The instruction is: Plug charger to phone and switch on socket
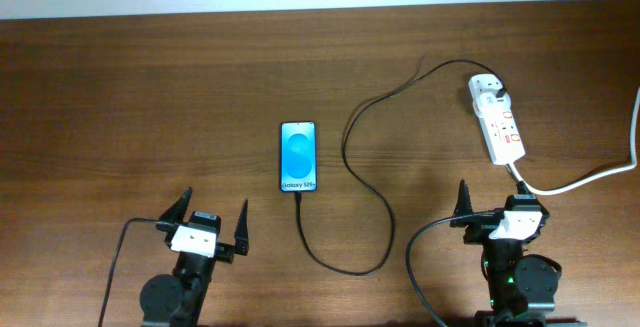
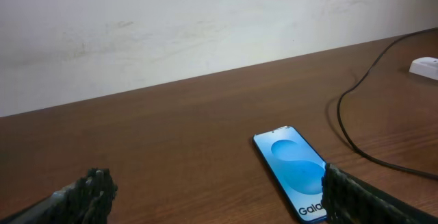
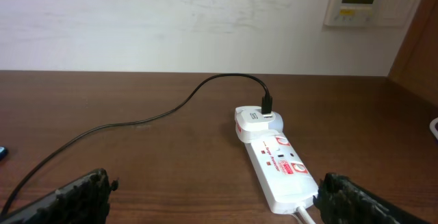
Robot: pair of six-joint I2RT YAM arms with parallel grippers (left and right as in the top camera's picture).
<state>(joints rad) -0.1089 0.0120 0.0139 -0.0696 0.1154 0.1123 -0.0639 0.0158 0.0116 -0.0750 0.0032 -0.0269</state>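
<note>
Starting at the left, the left gripper sits near the front edge of the brown wood-grain surface, its dark, ridged jaws spread wide with nothing between them. Just ahead and to its right lies the phone, a slim glossy slab with a black bezel and a lit blue screen, flat on the wood. The charger, a thin matte black cable, meets the phone's near end and seems seated there (the plug tip itself is too small to make out). From there it loops loosely across the wood and climbs to its white adapter, which stands in the far outlet of the socket. That socket is a long white plastic power strip with red rocker switches and a thick white cord trailing off to the right. The right gripper waits just short of the strip's near end, its jaws likewise wide apart and empty. I judge the plugging done. Pressing the rocker appears to remain, though I cannot tell whether it is already on.
</note>
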